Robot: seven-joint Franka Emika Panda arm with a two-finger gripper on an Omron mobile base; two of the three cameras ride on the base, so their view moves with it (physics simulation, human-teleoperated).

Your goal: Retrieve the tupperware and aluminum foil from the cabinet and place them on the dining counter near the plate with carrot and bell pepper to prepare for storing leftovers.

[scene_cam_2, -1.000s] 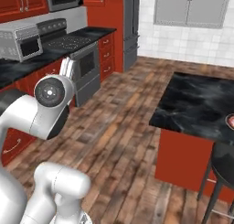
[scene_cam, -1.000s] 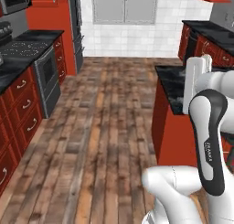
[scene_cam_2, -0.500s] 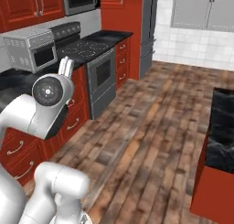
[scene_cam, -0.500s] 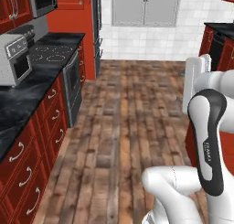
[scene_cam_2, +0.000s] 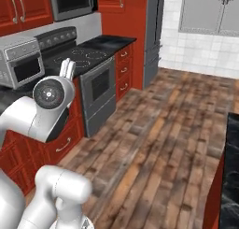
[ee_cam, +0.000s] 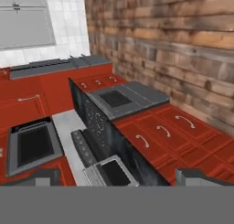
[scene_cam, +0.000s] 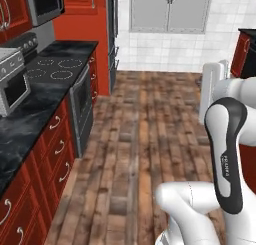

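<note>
Gripper raised and rolled sideways, fingertips spread well apart, nothing between them. Nearest: black worktop with red drawers and toaster oven. Beyond: stove, oven door. Dining counter edge at right. Farthest: pale grey double-door cabinet on tiled wall. Tupperware and foil not located.

There is one stove with four burner rings on top and one oven door below. One toaster oven sits nearer. One microwave hangs above. One pale grey cabinet with two doors stands far off.
</note>
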